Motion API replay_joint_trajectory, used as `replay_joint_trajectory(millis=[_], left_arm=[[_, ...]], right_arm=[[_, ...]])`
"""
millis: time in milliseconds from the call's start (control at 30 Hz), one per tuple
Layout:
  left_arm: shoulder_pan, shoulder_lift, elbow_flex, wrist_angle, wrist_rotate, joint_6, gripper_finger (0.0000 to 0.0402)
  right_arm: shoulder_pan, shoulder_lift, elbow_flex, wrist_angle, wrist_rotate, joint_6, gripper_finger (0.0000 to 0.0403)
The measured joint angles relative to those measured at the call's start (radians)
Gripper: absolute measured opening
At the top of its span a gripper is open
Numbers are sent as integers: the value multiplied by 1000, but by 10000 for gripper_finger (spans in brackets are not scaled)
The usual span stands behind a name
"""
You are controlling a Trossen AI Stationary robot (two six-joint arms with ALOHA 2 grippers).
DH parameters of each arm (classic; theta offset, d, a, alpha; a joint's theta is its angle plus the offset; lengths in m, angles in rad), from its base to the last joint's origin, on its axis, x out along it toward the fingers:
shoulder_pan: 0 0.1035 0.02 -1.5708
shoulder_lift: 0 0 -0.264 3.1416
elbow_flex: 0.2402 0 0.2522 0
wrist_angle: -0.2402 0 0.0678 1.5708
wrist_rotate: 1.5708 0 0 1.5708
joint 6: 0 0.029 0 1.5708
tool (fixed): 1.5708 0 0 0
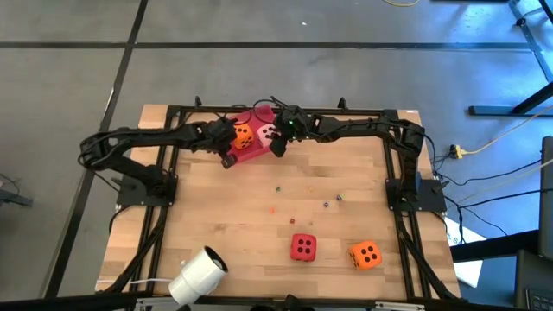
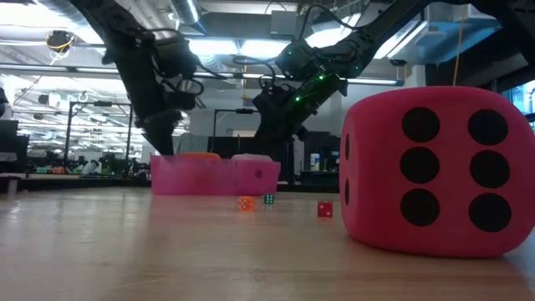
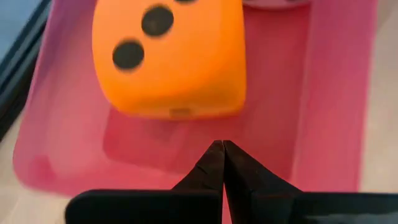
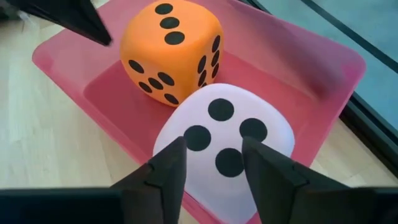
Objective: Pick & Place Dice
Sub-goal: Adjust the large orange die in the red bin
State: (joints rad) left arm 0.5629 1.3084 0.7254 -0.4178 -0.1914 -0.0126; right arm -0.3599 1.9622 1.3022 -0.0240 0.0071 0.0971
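Observation:
A red tray (image 1: 248, 155) sits at the table's far middle. An orange die (image 4: 171, 53) and a pink die (image 4: 224, 146) rest in it side by side. My left gripper (image 3: 222, 144) is shut and hovers over the tray's near left part, just short of the orange die (image 3: 171, 56). My right gripper (image 4: 214, 146) has its fingers apart, slanting down over the pink die's near side. A red die (image 1: 302, 247) and a second orange die (image 1: 365, 255) lie on the wood near the table's front right. My right gripper has its fingers (image 4: 166, 168) in front of the pink die's near upper edge (image 4: 186, 140), coming at it on a slant from the table's right. I cannot tell whether they touch it. The die sits on the tray floor.
Tiny coloured dice (image 1: 298, 203) are scattered mid-table. A white cylindrical object (image 1: 199, 275) lies at the front left. The dark frame (image 1: 346, 112) runs round the table's far edge and sides. In the low view the red die (image 2: 435, 171) fills the right foreground.

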Motion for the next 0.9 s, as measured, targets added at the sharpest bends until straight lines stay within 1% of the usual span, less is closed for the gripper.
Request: replay_joint_trajectory(millis=[167, 333, 433, 700, 800, 900], left_arm=[[0, 67, 0, 156, -28, 24, 1], [0, 77, 0, 290, -100, 42, 1], [2, 73, 0, 338, -115, 85, 1], [2, 73, 0, 330, -113, 87, 1], [2, 73, 0, 346, -135, 83, 1], [2, 73, 0, 356, -141, 79, 1]], right_arm=[[0, 0, 0, -4, 0, 0, 139], [1, 0, 0, -37, 0, 0, 124], [2, 0, 0, -53, 0, 0, 116], [2, 1, 0, -42, 1, 0, 100], [2, 1, 0, 24, 4, 4, 93], [2, 1, 0, 115, 4, 45, 85]])
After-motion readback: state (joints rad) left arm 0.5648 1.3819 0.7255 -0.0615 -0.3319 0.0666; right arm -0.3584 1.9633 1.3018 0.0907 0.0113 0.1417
